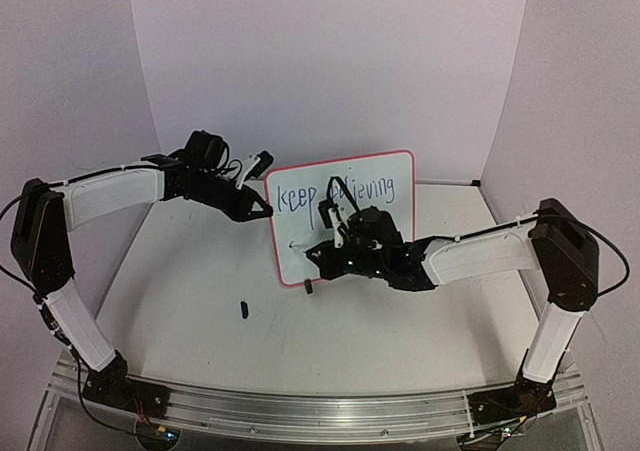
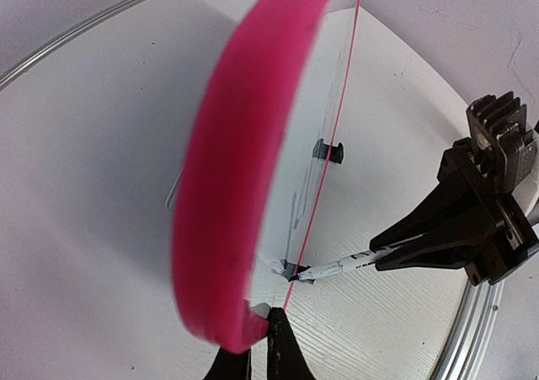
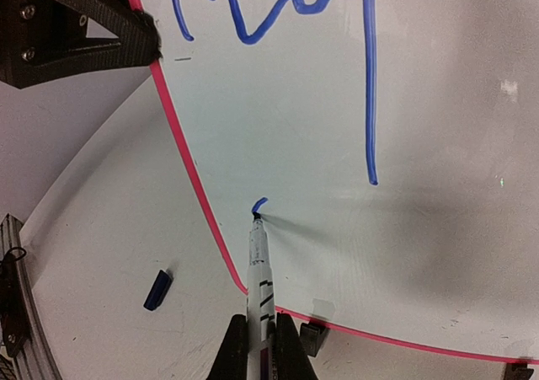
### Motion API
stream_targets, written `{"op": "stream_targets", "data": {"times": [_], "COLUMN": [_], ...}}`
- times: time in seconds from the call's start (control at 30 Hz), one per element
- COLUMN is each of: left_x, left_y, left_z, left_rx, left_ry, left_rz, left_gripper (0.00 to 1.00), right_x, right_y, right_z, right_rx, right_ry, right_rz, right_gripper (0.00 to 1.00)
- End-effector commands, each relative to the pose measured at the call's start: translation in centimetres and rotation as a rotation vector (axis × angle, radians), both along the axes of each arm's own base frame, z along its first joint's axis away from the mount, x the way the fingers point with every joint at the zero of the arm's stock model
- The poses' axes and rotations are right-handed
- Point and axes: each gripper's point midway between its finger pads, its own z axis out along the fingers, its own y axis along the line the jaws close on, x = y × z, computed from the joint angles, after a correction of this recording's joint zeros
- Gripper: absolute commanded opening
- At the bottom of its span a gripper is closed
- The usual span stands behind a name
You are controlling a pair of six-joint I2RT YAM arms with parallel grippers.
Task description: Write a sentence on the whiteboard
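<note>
**Marker tip low on the board, near its left edge**

The whiteboard (image 1: 292, 233) stands upright mid-worktop (image 1: 190, 301). The left end effector (image 1: 266, 208) is clamped shut on its red left edge. The right end effector (image 3: 259, 339) is closed around a marker (image 3: 258, 262), whose tip touches a short blue stroke below the sentence (image 1: 300, 193). Bare white lies to the right of the stroke. A black clip foot (image 3: 313, 336) sits just beside the marker, and a blue cap (image 3: 157, 289) lies left of the board.
</note>
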Motion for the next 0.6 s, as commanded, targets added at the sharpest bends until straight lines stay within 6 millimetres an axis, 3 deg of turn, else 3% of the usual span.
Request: {"op": "stream_targets", "data": {"times": [0.0,0.4,0.57], "left_x": [-1.7,-1.8,-1.8], "left_y": [1.1,1.0,1.1], "left_z": [-5.1,-5.1,-5.1], "left_rx": [0.158,0.156,0.157], "left_ry": [0.115,0.115,0.116], "left_rz": [-0.001,-0.005,-0.004], "left_gripper": [0.00,0.00,0.00], "right_x": [0.8,0.6,0.3], "right_y": [-1.2,-2.1,-1.5], "right_z": [1.3,0.9,0.2], "right_rx": [0.009,-0.008,-0.027], "right_ry": [-0.032,-0.028,-0.017], "right_rz": [-0.066,-0.089,-0.053], "right_gripper": [0.00,0.00,0.00]}}
